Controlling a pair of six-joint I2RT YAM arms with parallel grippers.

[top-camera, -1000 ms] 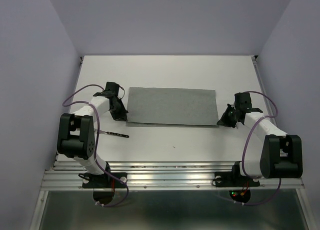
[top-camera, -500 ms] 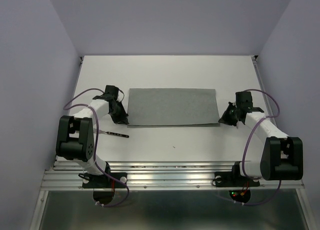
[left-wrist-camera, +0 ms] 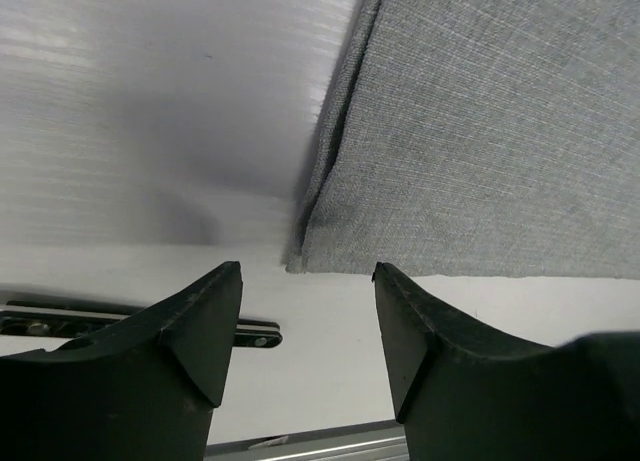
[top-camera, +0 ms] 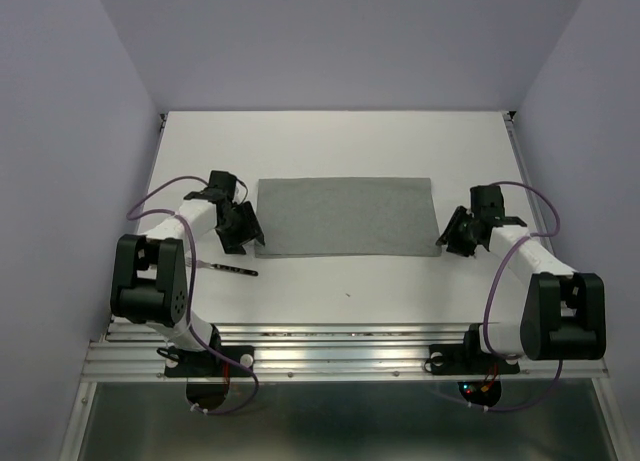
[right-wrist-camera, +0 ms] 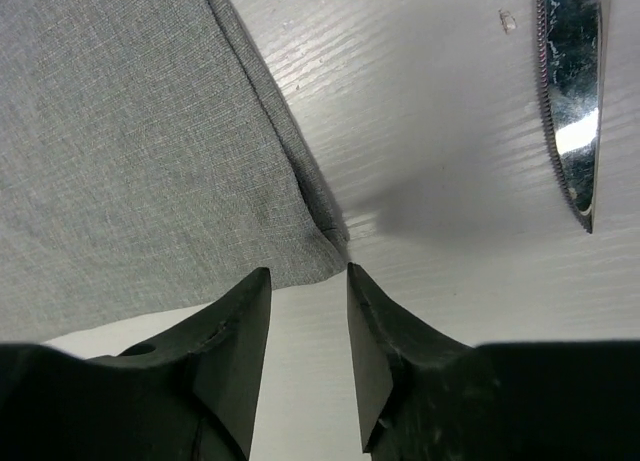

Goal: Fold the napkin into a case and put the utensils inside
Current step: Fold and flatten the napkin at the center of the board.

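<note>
The grey napkin (top-camera: 345, 215) lies flat on the white table, folded double into a wide oblong; a case is out of view. My left gripper (top-camera: 243, 236) is open at the napkin's near left corner (left-wrist-camera: 300, 261), which lies free just past the fingertips. My right gripper (top-camera: 452, 239) is open at the near right corner (right-wrist-camera: 325, 246), also holding nothing. One of the utensils, with a dark handle (top-camera: 230, 269), lies near the left arm, its end (left-wrist-camera: 250, 333) showing beside my left finger. A serrated knife blade (right-wrist-camera: 570, 101) lies right of the napkin.
The table's white top (top-camera: 340, 141) stretches behind the napkin to the lilac back wall. An aluminium rail (top-camera: 340, 346) runs along the near edge, where both arm bases are bolted. Side walls close in left and right.
Both grippers have opened and let go of the napkin's near corners, which now rest on the table. The left gripper has barely moved.
</note>
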